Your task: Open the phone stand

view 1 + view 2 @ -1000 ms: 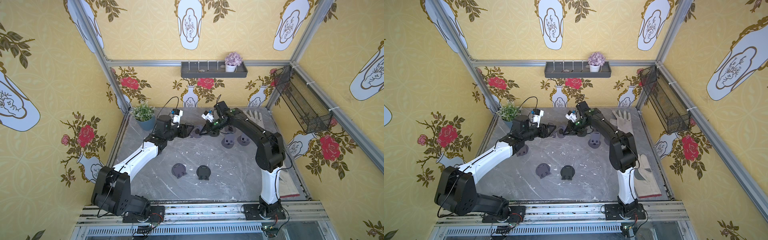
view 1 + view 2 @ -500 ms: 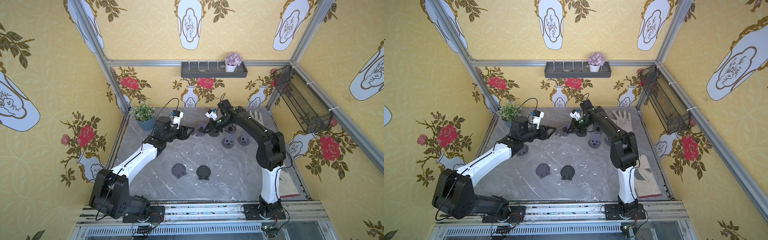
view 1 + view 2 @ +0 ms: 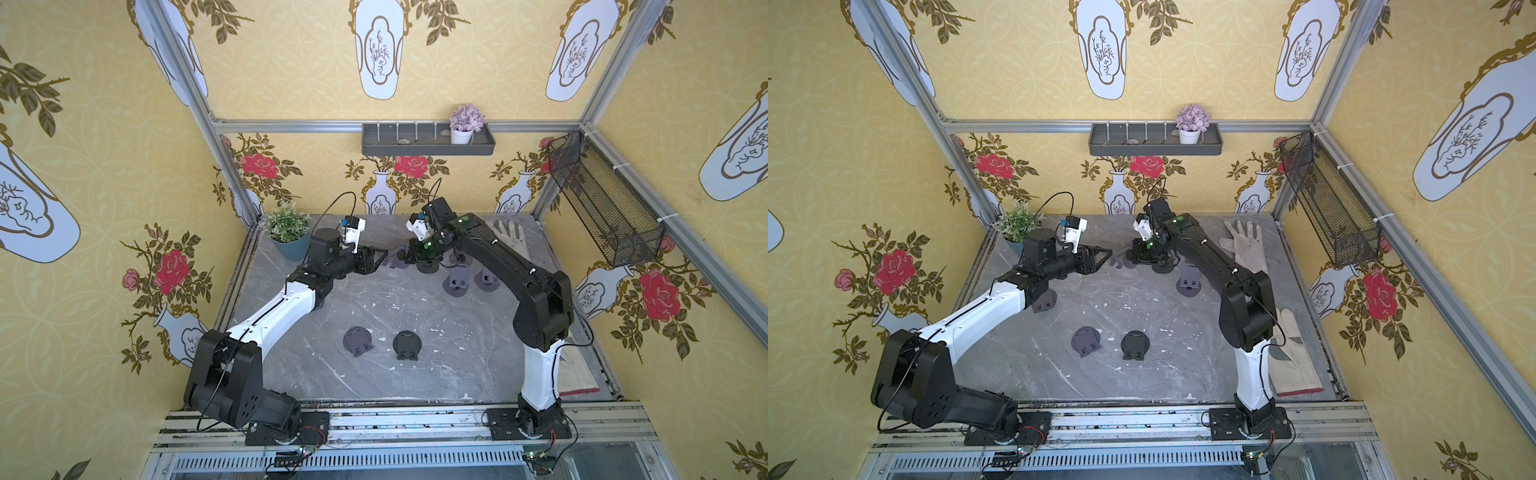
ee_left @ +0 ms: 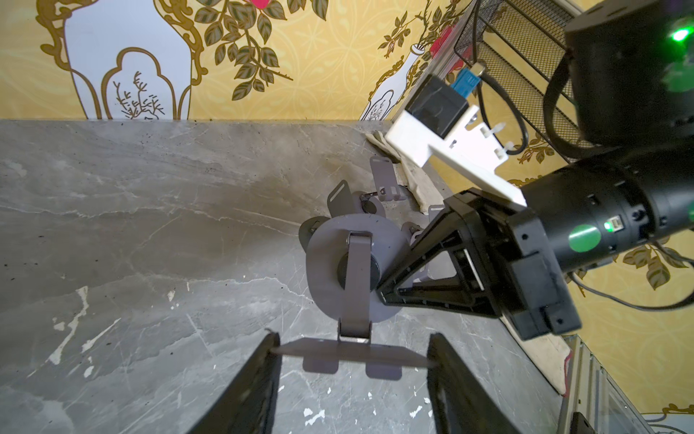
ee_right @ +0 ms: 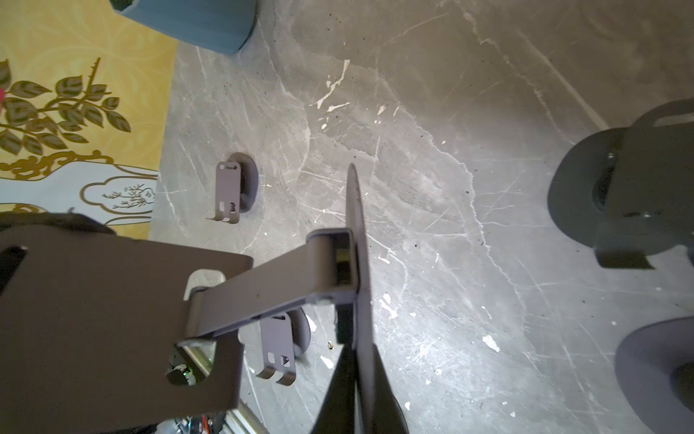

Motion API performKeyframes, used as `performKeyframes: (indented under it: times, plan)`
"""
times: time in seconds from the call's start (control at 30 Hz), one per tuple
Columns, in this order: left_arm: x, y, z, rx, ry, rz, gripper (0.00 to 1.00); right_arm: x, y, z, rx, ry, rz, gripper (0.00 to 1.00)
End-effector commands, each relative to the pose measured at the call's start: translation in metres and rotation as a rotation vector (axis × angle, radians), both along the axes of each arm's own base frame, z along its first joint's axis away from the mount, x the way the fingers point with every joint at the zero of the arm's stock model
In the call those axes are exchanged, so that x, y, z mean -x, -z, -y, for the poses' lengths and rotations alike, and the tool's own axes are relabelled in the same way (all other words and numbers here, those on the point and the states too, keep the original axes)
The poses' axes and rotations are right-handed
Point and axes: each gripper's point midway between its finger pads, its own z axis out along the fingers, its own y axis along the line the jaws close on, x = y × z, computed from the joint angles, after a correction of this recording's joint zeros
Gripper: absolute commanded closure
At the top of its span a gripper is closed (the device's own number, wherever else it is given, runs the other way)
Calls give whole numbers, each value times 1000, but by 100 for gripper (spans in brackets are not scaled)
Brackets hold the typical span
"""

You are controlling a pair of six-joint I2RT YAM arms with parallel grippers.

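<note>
The left gripper [image 4: 351,362] is clamping the phone stand [image 4: 326,263] by its plate, the right gripper [image 5: 358,379] pinching its base; other stands [image 4: 383,176] are scattered across the counter.

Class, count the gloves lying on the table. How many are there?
2. The back glove lies back right, its cuff hidden behind the right arm. The front glove lies front right, beside that arm. The arms may hide more.
</note>
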Motion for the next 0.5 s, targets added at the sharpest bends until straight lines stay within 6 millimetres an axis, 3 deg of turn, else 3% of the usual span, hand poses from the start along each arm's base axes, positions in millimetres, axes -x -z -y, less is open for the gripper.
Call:
performKeyframes:
  times: [0.0,0.2,0.47]
  plan:
    - [-12,-10,0,6,-25,53,81,-5,-11,6,27,12,65,67]
    - [-33,12,-18,-105,-154,4,87,-3,-32,9,10,17,101,28]
    - [-63,32,-28,-204,-285,-70,88,8,-45,28,25,63,125,1]
